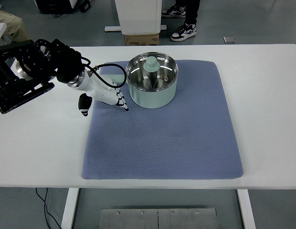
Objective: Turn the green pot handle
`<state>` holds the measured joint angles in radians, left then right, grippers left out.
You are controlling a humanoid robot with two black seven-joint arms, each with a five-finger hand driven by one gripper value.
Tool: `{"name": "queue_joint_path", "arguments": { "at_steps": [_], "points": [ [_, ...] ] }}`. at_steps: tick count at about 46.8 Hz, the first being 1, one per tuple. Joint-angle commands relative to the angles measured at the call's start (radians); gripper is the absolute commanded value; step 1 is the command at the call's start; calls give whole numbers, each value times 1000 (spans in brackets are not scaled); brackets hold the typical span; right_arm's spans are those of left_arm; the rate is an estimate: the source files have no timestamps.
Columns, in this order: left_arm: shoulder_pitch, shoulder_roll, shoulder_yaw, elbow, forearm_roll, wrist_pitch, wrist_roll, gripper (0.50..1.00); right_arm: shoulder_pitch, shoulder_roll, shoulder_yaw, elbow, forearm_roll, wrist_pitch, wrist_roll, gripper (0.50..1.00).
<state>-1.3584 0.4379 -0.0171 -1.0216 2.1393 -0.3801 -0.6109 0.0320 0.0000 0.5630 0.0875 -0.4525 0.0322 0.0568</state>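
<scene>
1. A pale green pot (153, 90) is sitting upright on the far part of a blue-grey mat (162, 138), which is lying flat on the white table (38, 143).
2. The pot's shiny steel inside is showing through a clear lid with a green knob, which is sitting right way up on it.
3. The pot's handle (123, 81) is pointing left from the pot wall, and only a short stretch of it is showing beside the cable.
4. The left hand (102, 94) is reaching in from the left edge and hovering just left of the pot, over the mat's far left corner.
5. Its white fingers (121, 101) are lying close together and pointing toward the pot's base, holding nothing as far as the view tells; whether they are touching the handle is unclear.
6. A black thumb (83, 104) is hanging down over the bare table.
7. A person's shoes (184, 31) are standing on the floor beyond the table.
</scene>
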Motion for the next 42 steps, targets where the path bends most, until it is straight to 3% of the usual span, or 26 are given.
{"name": "queue_joint_path", "arguments": {
  "at_steps": [1, 22, 42],
  "points": [
    [2, -2, 0, -14, -31, -2, 0, 1000, 0, 0, 0, 0, 0, 0, 0, 1000],
    [16, -10, 0, -106, -203, -33, 0, 1000, -1, 0, 0, 0, 0, 0, 0, 1000],
    [32, -25, -57, -109, -515, -25, 0, 1000, -1, 0, 0, 0, 0, 0, 0, 1000]
  ]
}}
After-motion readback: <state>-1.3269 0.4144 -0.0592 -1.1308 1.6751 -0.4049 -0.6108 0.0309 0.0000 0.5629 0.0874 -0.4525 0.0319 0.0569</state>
